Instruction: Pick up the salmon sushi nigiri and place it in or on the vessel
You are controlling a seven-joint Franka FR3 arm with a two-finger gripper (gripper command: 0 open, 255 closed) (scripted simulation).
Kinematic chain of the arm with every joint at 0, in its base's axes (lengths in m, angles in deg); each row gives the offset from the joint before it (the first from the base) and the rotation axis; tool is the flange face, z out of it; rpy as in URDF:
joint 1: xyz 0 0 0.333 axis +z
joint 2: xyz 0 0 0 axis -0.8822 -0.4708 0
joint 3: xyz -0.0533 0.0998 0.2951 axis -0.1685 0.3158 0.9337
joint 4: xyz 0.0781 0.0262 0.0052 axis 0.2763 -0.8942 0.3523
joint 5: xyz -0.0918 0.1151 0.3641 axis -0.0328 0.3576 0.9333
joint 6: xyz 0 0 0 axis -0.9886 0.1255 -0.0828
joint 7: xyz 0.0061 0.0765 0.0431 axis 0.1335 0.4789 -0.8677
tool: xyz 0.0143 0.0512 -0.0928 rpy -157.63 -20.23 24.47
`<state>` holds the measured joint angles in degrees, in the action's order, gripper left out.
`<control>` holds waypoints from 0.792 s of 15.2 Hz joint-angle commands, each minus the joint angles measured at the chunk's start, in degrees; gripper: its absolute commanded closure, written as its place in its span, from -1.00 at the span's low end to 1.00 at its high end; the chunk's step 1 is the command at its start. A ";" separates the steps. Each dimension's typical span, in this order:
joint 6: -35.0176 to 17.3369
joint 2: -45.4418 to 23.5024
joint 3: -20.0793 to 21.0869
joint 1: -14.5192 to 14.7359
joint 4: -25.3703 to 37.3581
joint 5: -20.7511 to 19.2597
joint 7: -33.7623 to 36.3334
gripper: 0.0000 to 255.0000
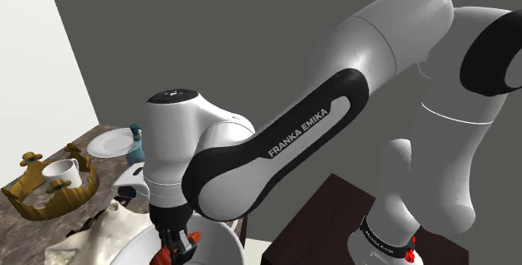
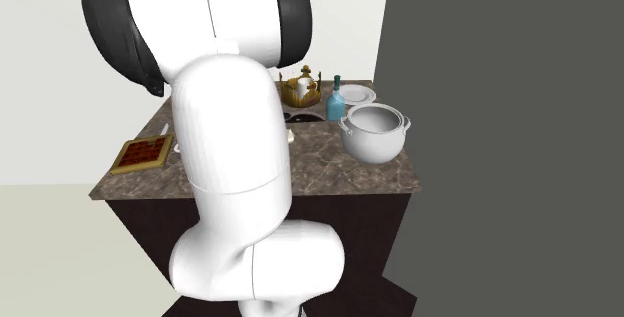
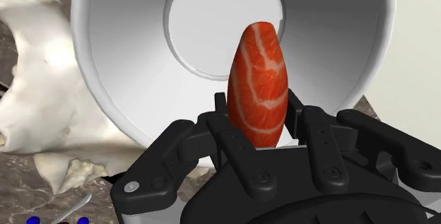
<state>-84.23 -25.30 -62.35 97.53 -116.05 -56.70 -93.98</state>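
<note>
Over the open mouth of the white pot point(image 3: 127, 67), you are holding the salmon nigiri point(image 3: 259, 74) in the gripper point(image 3: 260, 134), jaws clamped on its near end, its long axis pointing straight out from the fingers into the pot's interior.

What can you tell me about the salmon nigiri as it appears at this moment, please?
The salmon nigiri is a tapered orange-red slice with pale curved stripes and a glossy look. It stands on end along the pincer, whose black fingers clasp its lower part from both sides, holding it off the counter. Its rounded tip points toward the open mouth of the white pot just beyond it. Nothing else seems to touch it.
</note>
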 commanded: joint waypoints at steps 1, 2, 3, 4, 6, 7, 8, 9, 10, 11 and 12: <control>-0.94 -1.20 0.29 0.48 0.34 -0.53 1.10 1.00; -1.68 -1.65 0.29 0.51 0.04 -0.61 1.09 1.00; -2.41 -2.11 0.28 0.55 -0.24 -0.71 1.09 1.00; -3.14 -2.58 0.27 0.59 -0.52 -0.81 1.09 1.00; -4.60 -3.55 0.24 0.67 -1.03 -1.02 1.10 1.00; -5.33 -4.06 0.22 0.71 -1.27 -1.13 1.11 1.00; -6.06 -4.57 0.20 0.75 -1.50 -1.25 1.12 1.00; -6.78 -5.09 0.17 0.80 -1.71 -1.37 1.13 1.00; -7.50 -5.63 0.14 0.85 -1.91 -1.50 1.15 1.00; -8.22 -6.17 0.10 0.90 -2.10 -1.64 1.17 1.00; -8.73 -6.57 0.07 0.94 -2.23 -1.73 1.19 1.00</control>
<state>-92.21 -31.34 -62.26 98.38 -118.09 -58.29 -92.88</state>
